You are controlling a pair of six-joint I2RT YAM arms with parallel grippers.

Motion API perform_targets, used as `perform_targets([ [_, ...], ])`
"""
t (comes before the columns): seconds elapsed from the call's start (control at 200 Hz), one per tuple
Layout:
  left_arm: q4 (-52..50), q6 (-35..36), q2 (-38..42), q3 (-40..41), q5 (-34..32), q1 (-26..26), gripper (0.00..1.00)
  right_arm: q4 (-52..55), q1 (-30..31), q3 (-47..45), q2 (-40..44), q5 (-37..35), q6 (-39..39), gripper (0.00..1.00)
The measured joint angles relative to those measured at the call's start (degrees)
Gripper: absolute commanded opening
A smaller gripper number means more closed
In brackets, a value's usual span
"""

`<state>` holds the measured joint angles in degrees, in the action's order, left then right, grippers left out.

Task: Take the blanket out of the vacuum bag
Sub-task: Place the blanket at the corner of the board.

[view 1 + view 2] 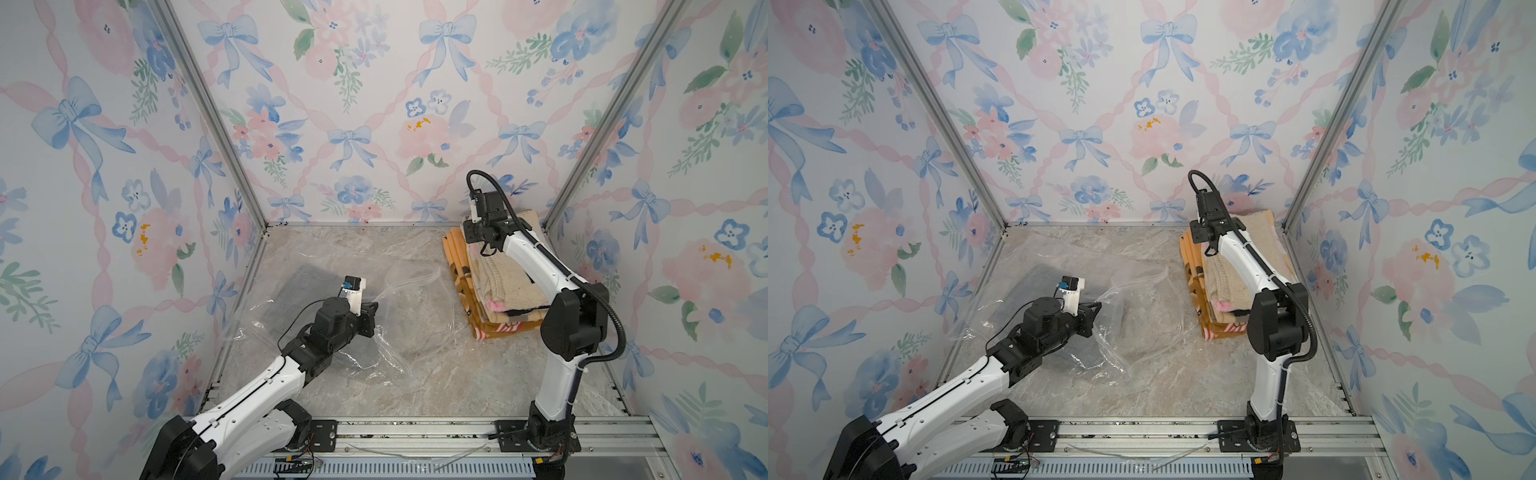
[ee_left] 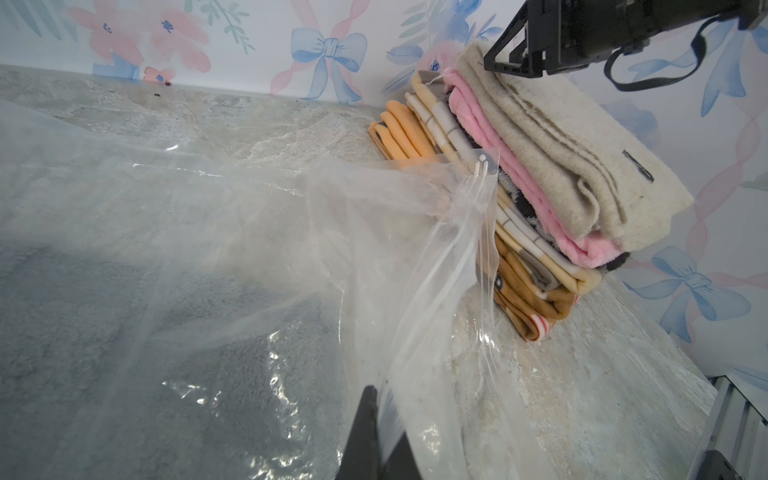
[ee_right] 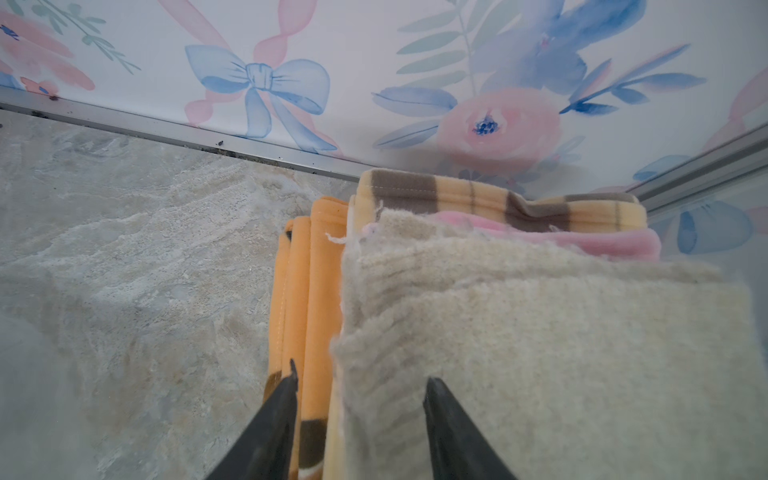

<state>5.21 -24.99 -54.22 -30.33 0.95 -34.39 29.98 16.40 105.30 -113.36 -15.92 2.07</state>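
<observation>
Floral bow-print walls on three sides, marble-look counter [image 1: 436, 374] below. One vacuum bag [image 1: 415, 282] lies crumpled left of centre, long axis running from the left wall toward the far right corner, zip edge [image 2: 482, 216] at that end. One grey blanket [image 1: 303, 291] sits inside, just beside the left end effector [image 1: 370, 309], which is pinched closed on bag film. Right end effector [image 3: 360, 374] is half-spread and empty, over one stack of folded blankets [image 1: 498, 286], well apart; its layers are uncountable. Left arm is nearer.
</observation>
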Motion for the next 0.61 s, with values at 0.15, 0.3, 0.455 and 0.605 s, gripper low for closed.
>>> perform_targets([
  [0.15, -0.8, 0.0, 0.0, 0.0, -0.5, 0.0, 0.0, 0.0, 0.0, 1.5, -1.8, -1.6, 0.9, 0.46],
  [0.3, -0.8, 0.0, -0.7, -0.1, -0.5, 0.0, 0.0, -0.1, 0.0, 1.7, -2.1, -2.6, 1.4, 0.39],
  [0.455, -0.7, 0.0, -1.1, -0.1, -0.5, -0.1, 0.0, -0.1, -0.1, 2.1, -2.2, -2.9, 1.8, 0.27],
  [0.605, -0.6, 0.0, -1.1, -0.1, -0.5, -0.1, 0.0, 0.0, -0.2, 3.1, -2.2, -2.8, 1.9, 0.18],
])
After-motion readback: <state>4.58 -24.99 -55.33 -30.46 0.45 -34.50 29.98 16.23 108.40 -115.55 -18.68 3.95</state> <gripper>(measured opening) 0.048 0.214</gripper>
